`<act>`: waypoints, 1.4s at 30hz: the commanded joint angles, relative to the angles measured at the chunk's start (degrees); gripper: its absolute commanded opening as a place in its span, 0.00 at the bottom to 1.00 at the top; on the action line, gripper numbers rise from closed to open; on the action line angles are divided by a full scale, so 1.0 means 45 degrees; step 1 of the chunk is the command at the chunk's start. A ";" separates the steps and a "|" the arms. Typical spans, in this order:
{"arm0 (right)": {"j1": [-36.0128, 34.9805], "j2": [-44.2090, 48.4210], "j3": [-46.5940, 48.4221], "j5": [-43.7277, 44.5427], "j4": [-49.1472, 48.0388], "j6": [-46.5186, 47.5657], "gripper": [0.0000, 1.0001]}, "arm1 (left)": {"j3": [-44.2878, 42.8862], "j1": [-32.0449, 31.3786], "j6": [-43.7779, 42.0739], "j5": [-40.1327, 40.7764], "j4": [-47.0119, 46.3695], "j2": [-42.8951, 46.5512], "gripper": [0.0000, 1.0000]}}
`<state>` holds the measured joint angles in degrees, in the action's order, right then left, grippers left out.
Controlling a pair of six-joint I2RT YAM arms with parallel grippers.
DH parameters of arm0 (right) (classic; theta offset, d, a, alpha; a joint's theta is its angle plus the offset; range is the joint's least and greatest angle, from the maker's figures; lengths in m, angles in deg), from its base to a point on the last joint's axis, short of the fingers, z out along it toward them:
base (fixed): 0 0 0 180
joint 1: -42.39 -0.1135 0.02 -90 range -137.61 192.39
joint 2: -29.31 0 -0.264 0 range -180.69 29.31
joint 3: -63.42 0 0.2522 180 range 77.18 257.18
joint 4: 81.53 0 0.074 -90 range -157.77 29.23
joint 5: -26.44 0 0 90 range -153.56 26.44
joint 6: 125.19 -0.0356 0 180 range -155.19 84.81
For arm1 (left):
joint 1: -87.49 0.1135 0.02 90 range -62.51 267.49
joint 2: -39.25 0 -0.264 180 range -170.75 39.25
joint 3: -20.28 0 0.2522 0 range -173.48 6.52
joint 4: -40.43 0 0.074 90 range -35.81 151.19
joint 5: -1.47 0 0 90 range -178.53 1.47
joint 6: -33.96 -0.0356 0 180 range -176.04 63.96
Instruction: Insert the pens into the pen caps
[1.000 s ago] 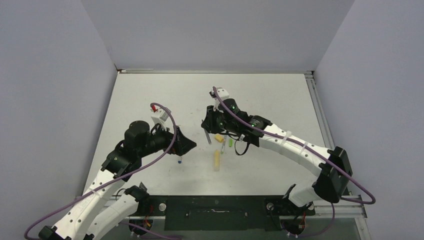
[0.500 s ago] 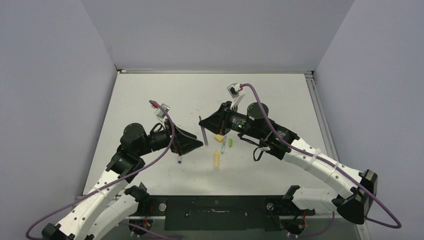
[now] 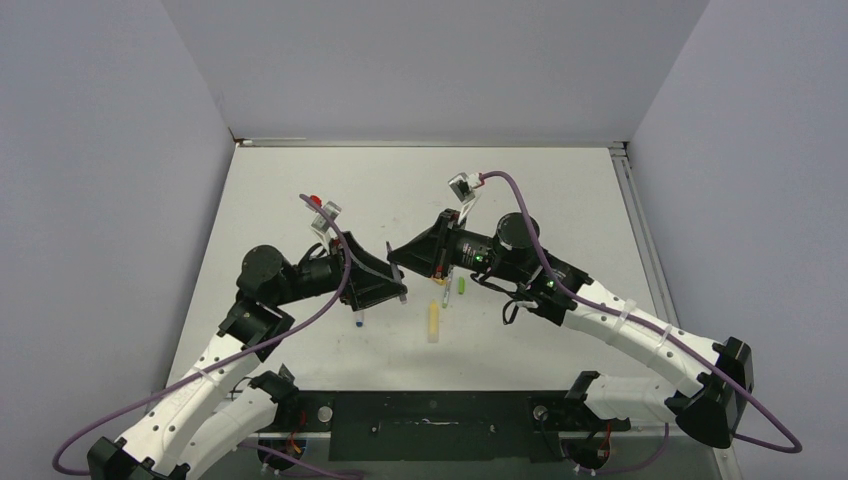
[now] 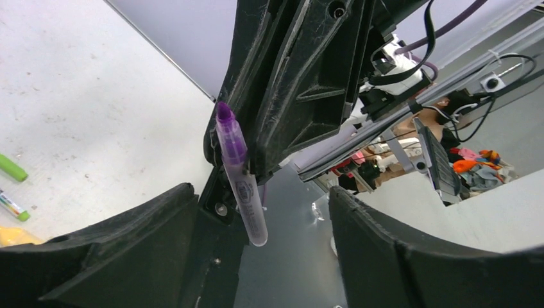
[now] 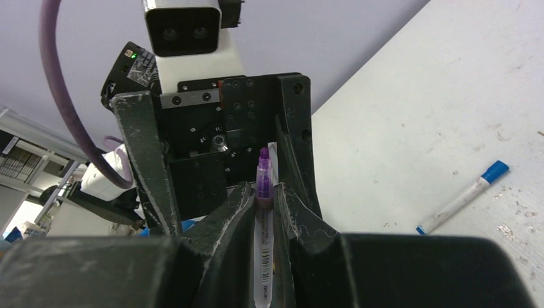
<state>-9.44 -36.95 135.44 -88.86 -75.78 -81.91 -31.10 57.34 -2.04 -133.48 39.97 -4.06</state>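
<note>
Little of the task looks done. The right gripper (image 5: 263, 197) is clamped on the purple pen (image 4: 238, 168), whose bare purple tip pokes out past the fingers in the middle of the right wrist view. It points at the left gripper (image 4: 260, 192), whose jaws stand wide apart with the pen between them; the two grippers meet nose to nose at the centre of the top view. I find no pink-purple cap in any view, so the purple pen's mate is unaccounted for.

The rest lies on the table (image 3: 540, 190): the blue-tipped pen (image 5: 460, 196) at the right edge of the right wrist view; the yellow marker (image 3: 433, 320) just below centre of the top view; above it the thin grey-green pen (image 3: 445, 296), the green cap (image 4: 11, 168) and the yellow cap (image 3: 438, 279), close together but none joined. Whether the blue end is a fitted cap I cannot tell.

As I judge it, at least three pens have yet to be capped; the purple one is merely lifted and seems about to be passed across.
</note>
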 commanded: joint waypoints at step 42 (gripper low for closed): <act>-0.1211 0.0759 0.1721 0.2706 0.1926 0.2926 0.53 | -0.0622 0.0340 -0.2776 0.0100 0.2996 0.0652 0.00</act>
<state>-14.75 -35.61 138.81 -82.30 -72.24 -74.15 -30.76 58.26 -5.13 -135.63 42.96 -1.77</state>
